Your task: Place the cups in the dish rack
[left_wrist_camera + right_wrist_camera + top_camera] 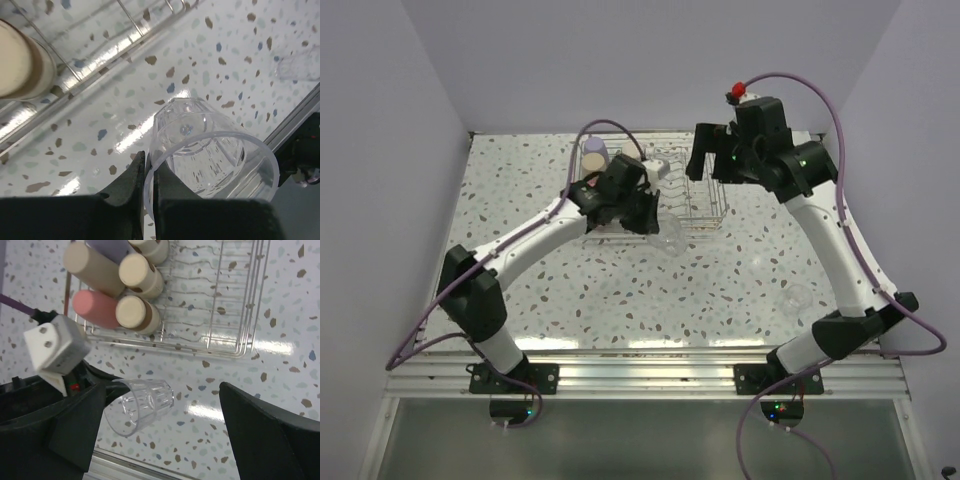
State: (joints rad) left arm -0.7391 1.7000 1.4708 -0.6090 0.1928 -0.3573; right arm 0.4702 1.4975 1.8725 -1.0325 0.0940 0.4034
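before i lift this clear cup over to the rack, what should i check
1. Grip: the left fingers pinch the clear cup by its rim, one inside and one outside: ok.
2. Cup off the table: it is tilted, and it hangs clear of the table: ok.
3. Room in the rack: one end is bare and the other cups are bunched at the other end: ok.
4. Way in: the right fingers hang open above the rack and may crowd the drop: not ok.
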